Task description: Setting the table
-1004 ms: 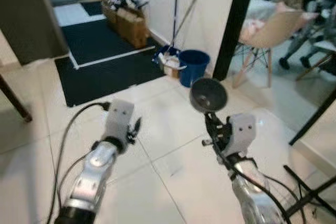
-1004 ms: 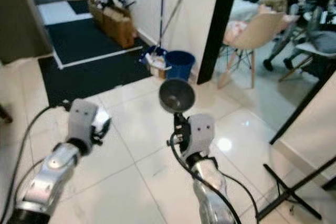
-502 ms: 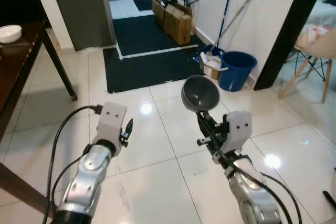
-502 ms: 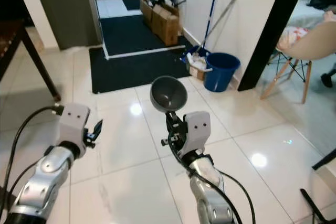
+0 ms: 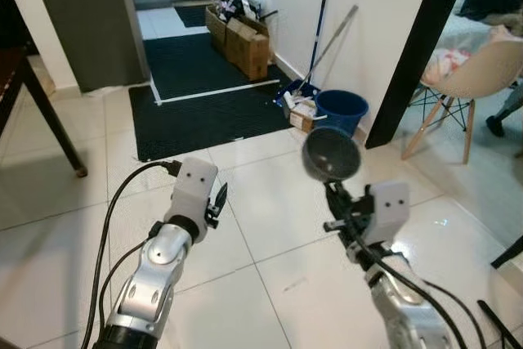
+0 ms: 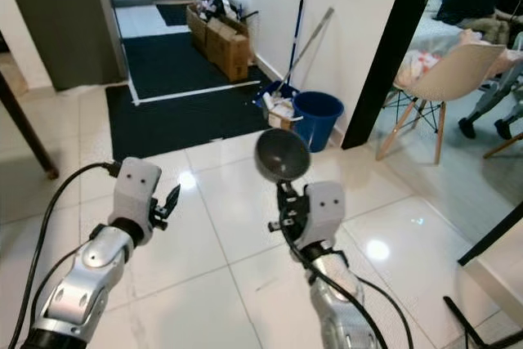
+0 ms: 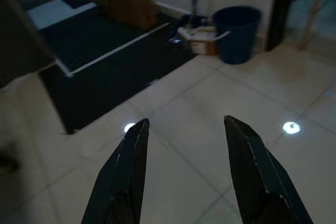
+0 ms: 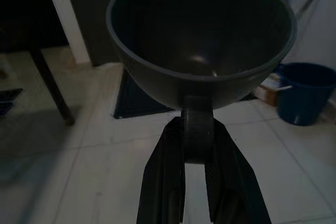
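while carrying the grey bowl (image 5: 330,154) by its short handle, pinched between the fingers of the right gripper (image 8: 195,145), turned the whole view again: half a second before, showed a dark table with a white dish at the far left; now showed just one table leg (image 5: 47,116) at that edge. swung right toward the blue bucket (image 5: 341,112), the mop handles (image 5: 315,32), the cardboard boxes (image 5: 241,34) on the black mat (image 5: 196,104), and a pale chair (image 5: 466,79) at the far right. kept the bowl upright, rim up, seemingly empty, though dim in the right wrist view. held the left gripper (image 7: 184,174) out over the white tiles (image 5: 261,202), fingers spread, holding nothing. pointed away from the table, so likely not yet near a place to set the bowl down.
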Robot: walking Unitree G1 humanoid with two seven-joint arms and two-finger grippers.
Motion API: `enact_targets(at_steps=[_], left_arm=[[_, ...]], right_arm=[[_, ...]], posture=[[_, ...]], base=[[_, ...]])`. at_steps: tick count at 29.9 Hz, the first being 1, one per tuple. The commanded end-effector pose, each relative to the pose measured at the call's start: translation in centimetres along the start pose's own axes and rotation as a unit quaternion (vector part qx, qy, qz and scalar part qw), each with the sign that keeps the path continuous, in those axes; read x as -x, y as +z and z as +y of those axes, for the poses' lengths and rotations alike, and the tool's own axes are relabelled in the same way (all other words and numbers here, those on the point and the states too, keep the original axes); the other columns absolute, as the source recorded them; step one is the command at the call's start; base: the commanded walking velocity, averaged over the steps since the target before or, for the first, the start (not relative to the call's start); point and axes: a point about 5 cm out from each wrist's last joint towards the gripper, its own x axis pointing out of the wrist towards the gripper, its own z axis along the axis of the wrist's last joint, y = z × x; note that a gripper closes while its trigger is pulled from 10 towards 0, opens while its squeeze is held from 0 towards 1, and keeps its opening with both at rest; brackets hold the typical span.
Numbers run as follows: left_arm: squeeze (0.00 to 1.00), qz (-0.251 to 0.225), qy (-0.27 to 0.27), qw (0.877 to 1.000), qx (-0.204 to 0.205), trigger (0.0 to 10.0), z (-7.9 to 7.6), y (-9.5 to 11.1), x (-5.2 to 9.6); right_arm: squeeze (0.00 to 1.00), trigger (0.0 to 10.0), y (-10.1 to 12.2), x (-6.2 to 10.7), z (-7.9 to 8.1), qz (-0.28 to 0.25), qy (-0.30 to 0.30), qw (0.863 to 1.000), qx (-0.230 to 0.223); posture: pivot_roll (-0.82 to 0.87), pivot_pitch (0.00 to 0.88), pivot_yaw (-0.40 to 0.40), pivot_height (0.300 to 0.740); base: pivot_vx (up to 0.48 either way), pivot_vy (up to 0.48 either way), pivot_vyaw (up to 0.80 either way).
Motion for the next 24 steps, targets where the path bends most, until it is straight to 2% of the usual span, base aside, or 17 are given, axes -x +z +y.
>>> enact_targets(at_steps=[1,24], left_arm=[[0.0,0.007,-0.008,1.0,0.001,10.0,-0.56,-0.47,0.05],[0.0,0.002,-0.01,1.0,0.002,10.0,-0.59,-0.33,-0.02]], right_arm=[[0.0,10.0,-0.32,0.4,-0.26,0.01,-0.001,1.0,0.007],[0.0,10.0,-0.35,0.47,-0.49,0.011,-0.015,1.0,0.012]], posture=[[0.07,0.082,0.072,0.74],[0.08,0.088,0.077,0.74]], base=[[0.48,0.0,0.0],[0.48,0.0,0.0]])
